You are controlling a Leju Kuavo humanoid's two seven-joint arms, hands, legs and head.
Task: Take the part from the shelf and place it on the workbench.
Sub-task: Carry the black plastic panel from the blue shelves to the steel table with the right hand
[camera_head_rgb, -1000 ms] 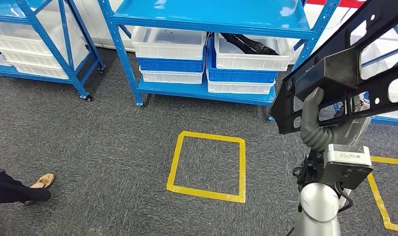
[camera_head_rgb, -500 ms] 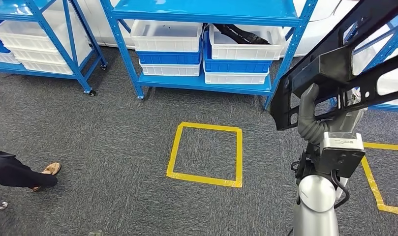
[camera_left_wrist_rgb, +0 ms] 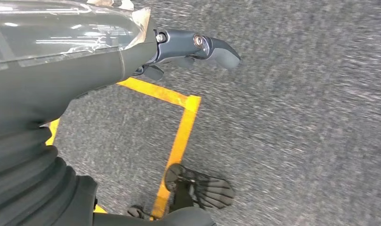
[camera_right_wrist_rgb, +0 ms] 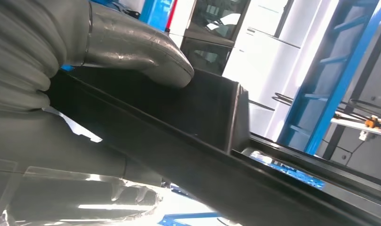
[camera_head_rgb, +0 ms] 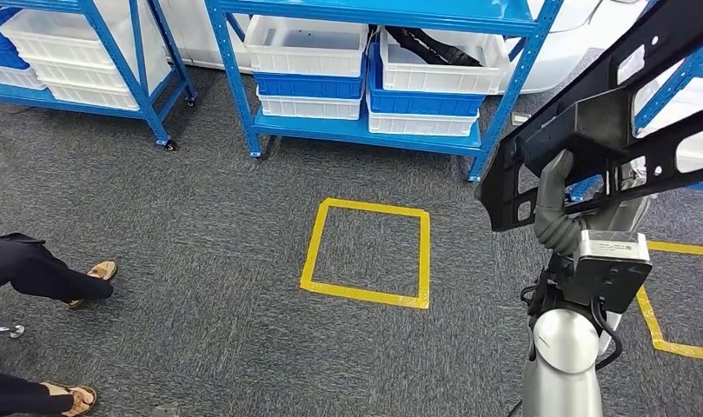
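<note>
A long black frame-like part (camera_head_rgb: pixel 591 122) with holes slants across the upper right of the head view. My right hand (camera_head_rgb: pixel 556 204) grips it from below, thumb up against its boxy middle section. In the right wrist view the grey thumb (camera_right_wrist_rgb: pixel 146 52) presses on the black part (camera_right_wrist_rgb: pixel 202 122), which runs across the picture. My left hand (camera_left_wrist_rgb: pixel 179 47) hangs over the grey carpet with its dark fingers stretched out and nothing in them.
Blue shelves (camera_head_rgb: pixel 365 130) with white and blue bins (camera_head_rgb: pixel 308 43) stand ahead. A yellow tape square (camera_head_rgb: pixel 369 252) marks the carpet, with another (camera_head_rgb: pixel 669 339) at the right. A person's sandalled feet (camera_head_rgb: pixel 91 278) are at the left, and a black ribbed object shows near my left hand.
The whole picture has shifted as the camera moved; the shelves sit a little further right and up. The person's legs have stepped further into view. My right hand still holds the part.
</note>
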